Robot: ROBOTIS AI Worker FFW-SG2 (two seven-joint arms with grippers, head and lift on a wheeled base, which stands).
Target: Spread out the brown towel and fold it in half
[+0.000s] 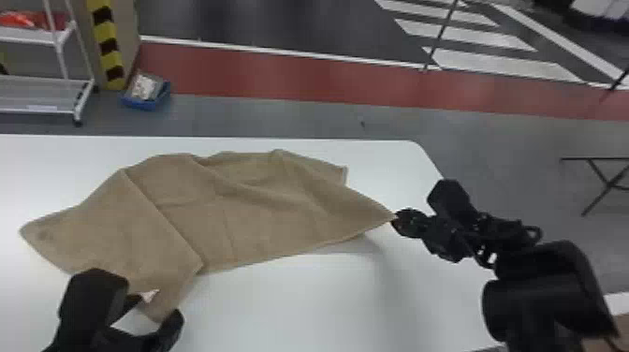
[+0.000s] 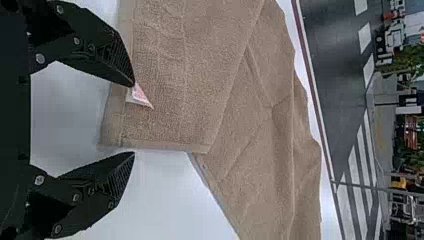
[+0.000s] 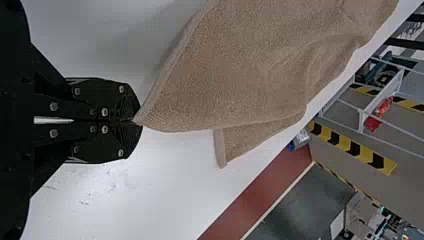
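My left gripper (image 1: 152, 306) is at the near left of the table, its fingers apart around a near corner flap of the brown towel (image 1: 224, 210). In the left wrist view, the left gripper (image 2: 134, 119) stands open, with the towel (image 2: 200, 65) and its small white-and-red tag (image 2: 140, 96) by one fingertip. My right gripper (image 1: 397, 220) is shut on the towel's right corner, held a little above the table. In the right wrist view, that gripper (image 3: 137, 121) pinches the tip of the towel (image 3: 240, 75). The towel lies rumpled, with a folded-over part at left.
The white table (image 1: 327, 299) has its rounded far corner at the right. Beyond it on the floor are a blue box (image 1: 146, 93), a white rack (image 1: 42, 93) at far left and a black folding stand (image 1: 603, 180) at right.
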